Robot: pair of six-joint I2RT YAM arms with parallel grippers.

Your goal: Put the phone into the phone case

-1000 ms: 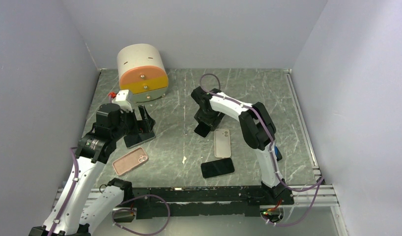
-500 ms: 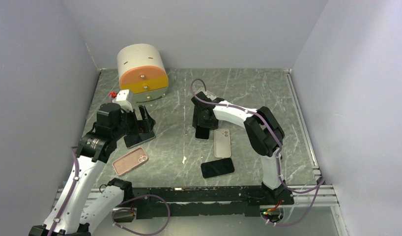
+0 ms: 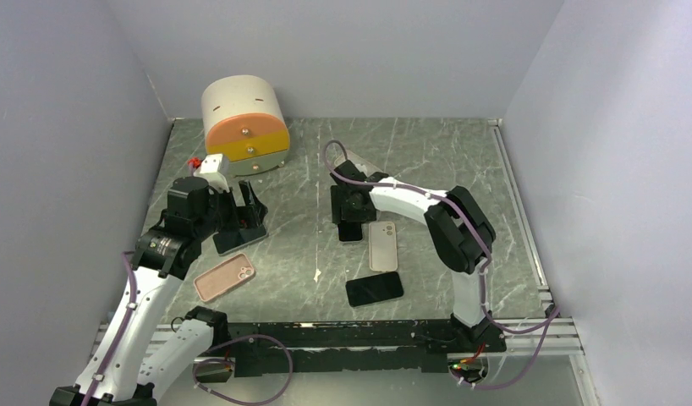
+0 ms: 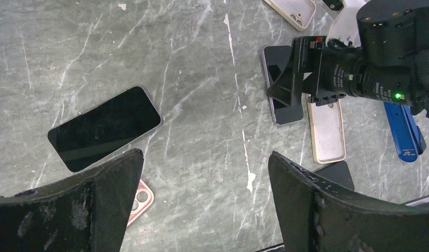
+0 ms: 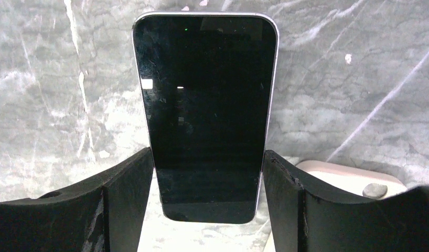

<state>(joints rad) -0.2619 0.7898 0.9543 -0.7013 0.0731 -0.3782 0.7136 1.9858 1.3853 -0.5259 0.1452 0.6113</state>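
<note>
A black phone (image 5: pixel 204 115) with a silver rim stands between the fingers of my right gripper (image 5: pixel 207 157), which press on its two long edges. From above, this phone (image 3: pixel 349 230) sits just left of a beige phone case (image 3: pixel 382 245) that lies open side up on the table. A corner of that case (image 5: pixel 354 176) shows beside my right finger. In the left wrist view the held phone (image 4: pixel 278 86) and the beige case (image 4: pixel 326 131) lie side by side. My left gripper (image 4: pixel 204 157) hangs open over a dark phone, far to the left (image 3: pixel 239 216).
A second black phone (image 3: pixel 374 288) lies near the front edge. A pink case (image 3: pixel 224 277) lies front left, and another dark phone (image 4: pixel 105 134) is below my left gripper. A round white and orange drawer box (image 3: pixel 245 127) stands at the back left. A blue tool (image 4: pixel 404 131) lies by the right arm.
My right gripper has shifted slightly toward the near side with the phone and turned, so the phone lies more parallel to the beige case. The left arm has not moved.
</note>
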